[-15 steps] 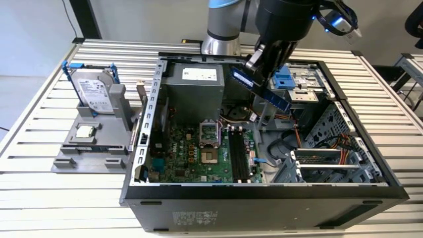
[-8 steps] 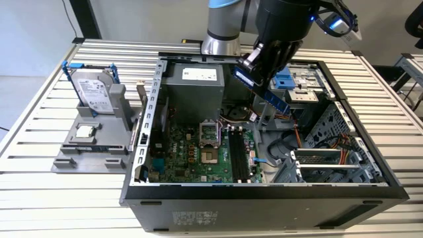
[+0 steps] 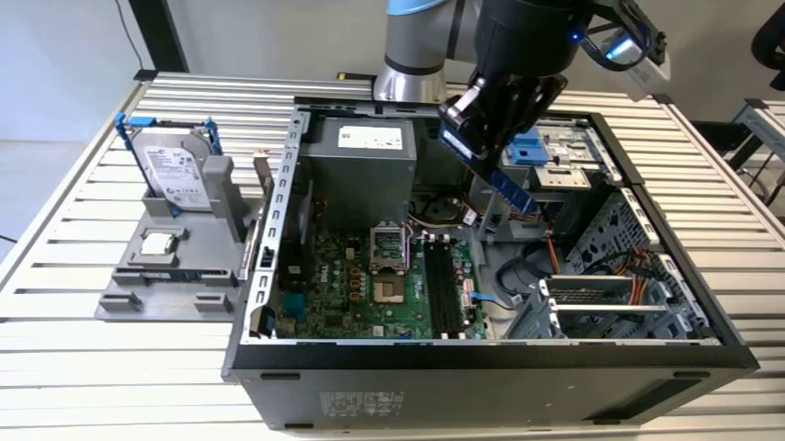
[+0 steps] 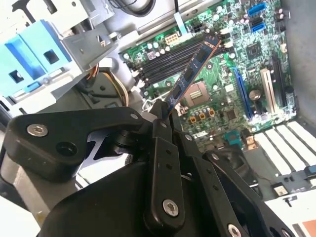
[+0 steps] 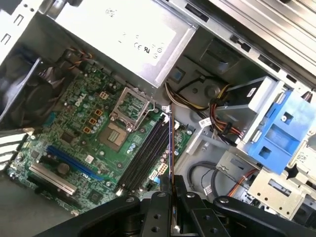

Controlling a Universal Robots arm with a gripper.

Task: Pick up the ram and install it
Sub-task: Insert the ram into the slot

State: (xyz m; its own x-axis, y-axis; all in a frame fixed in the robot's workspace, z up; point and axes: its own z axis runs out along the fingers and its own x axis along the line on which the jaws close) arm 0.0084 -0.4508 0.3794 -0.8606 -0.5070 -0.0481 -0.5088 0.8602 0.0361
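The black two-finger gripper (image 3: 487, 138) is clamping one end of the slim blue-green circuit-board ram stick (image 4: 190, 74), holding it tilted above the long black memory slots (image 5: 146, 153). Any misalignment with those slots is likely risking a jammed insertion.

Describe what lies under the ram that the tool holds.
Under the ram, gripped by the tool, lies the green motherboard with its long black slots, which look empty. The ram's gripped end is hidden inside the tool.

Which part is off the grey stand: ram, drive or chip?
The ram, clamped in the tool over the case; drive and chip sit on the stand.
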